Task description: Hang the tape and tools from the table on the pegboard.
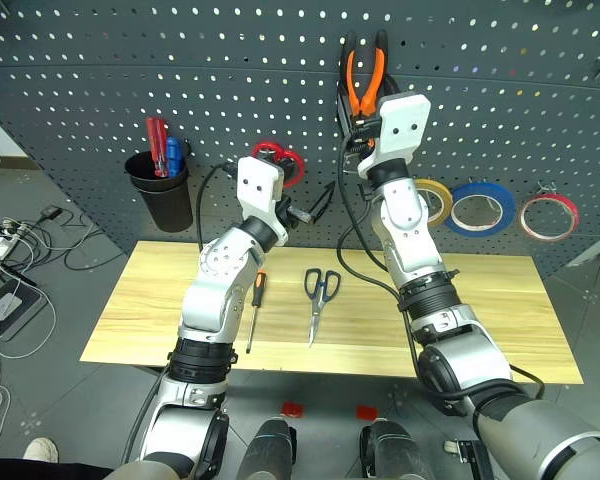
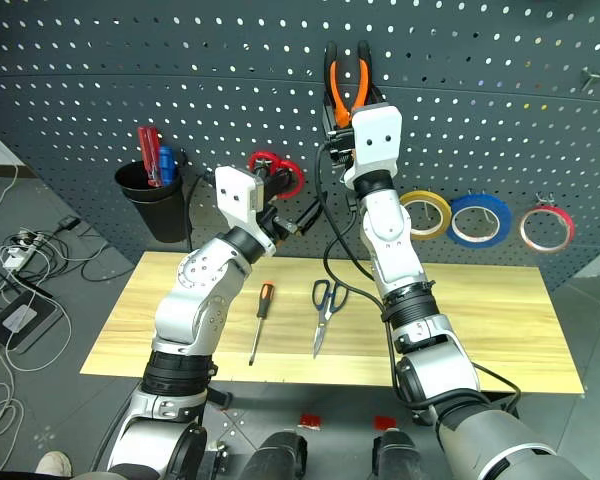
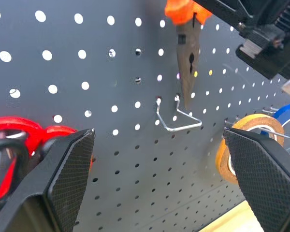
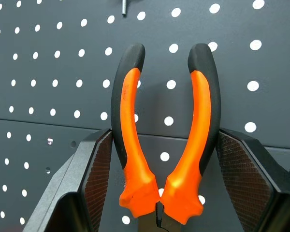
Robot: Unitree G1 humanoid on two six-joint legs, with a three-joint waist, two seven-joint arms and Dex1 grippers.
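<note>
Gripping the pliers (image 4: pixel 165 140), right pincer (image 4: pixel 165 183); left pincer (image 3: pixel 159 159) wide open.

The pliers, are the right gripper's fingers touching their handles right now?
Touching. In the right wrist view, the right gripper has both fingers pressed against the outer sides of the pliers' orange-and-black handles, with no gap visible.

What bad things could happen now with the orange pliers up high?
The right hand grips the pliers only by their handles, jaws down, so they might slip and drop onto the table. The wire hook sits below them, so the hang could miss. The open left hand hovers close and might bump them.
</note>
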